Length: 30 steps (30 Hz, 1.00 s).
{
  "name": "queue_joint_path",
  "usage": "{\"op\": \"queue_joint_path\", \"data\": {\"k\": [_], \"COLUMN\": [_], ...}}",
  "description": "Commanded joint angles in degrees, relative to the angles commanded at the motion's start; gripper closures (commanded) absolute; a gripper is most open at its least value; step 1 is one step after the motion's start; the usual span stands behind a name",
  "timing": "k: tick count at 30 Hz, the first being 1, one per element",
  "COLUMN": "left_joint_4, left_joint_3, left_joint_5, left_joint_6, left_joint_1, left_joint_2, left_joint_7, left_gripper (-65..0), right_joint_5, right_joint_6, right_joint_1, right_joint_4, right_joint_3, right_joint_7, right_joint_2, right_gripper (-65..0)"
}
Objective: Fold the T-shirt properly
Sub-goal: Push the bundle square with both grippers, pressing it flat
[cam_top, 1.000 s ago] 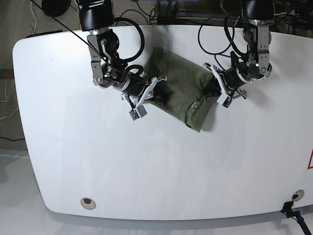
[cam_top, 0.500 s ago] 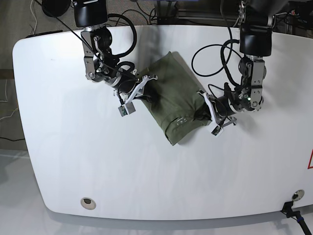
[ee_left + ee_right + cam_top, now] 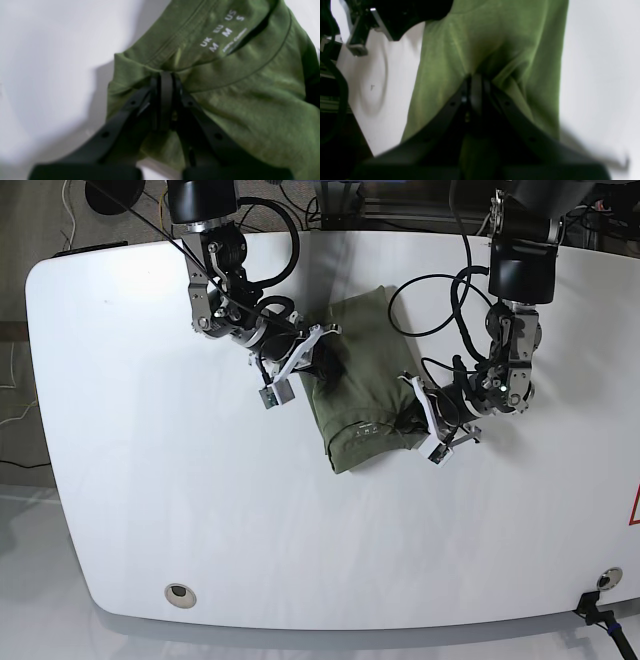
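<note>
In the left wrist view, the left gripper (image 3: 163, 82) is pinching the T-shirt (image 3: 240, 82) at its collar, the printed label (image 3: 222, 31) sitting toward one o'clock. In the right wrist view, the right gripper (image 3: 475, 85) is clamping bunched green cloth — jaws pressed together. In the base view, the folded shirt is lying on the white table (image 3: 200, 510) between both arms, the left gripper gripping at four o'clock, the right at ten.

Plain olive-green T-shirt (image 3: 362, 385), white table (image 3: 200, 520), black fingers (image 3: 166, 95).
</note>
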<state>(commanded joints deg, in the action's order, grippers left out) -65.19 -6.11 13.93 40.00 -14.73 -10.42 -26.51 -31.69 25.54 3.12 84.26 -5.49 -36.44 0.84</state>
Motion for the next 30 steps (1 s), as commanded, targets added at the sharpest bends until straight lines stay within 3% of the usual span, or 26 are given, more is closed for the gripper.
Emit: {"op": "queue_joint_path", "data": {"k": [5,14,22,30], "left_joint_4": [-5.80,-19.69,-24.00,-23.38], "left_joint_3": [0.62,8.44,11.78,13.80], "left_joint_5": [0.00,-0.35,-0.35,-0.62], "left_joint_6": [0.00,0.00,0.00,0.00], "left_joint_1": [0.70,10.64,20.48,20.75], "left_joint_2": [-0.44,-2.11,-1.67,2.90], "left_joint_7": [-0.09,-0.44,0.00,0.00], "left_gripper": [0.0,0.0,0.0,0.0], "right_joint_5": [-0.26,0.00,0.00,0.18], "right_joint_6": [0.00,0.00,0.09,0.53], "right_joint_1": [-0.88,-4.31,0.44,5.63], "right_joint_4": [2.55,9.85,14.77,18.46], "right_joint_3": [0.09,0.18,0.00,0.00], "right_joint_7": [0.00,-6.33,-6.86,-6.86], "right_joint_2": [1.14,4.31,10.64,11.60], "right_gripper": [0.0,0.0,0.0,0.0]}}
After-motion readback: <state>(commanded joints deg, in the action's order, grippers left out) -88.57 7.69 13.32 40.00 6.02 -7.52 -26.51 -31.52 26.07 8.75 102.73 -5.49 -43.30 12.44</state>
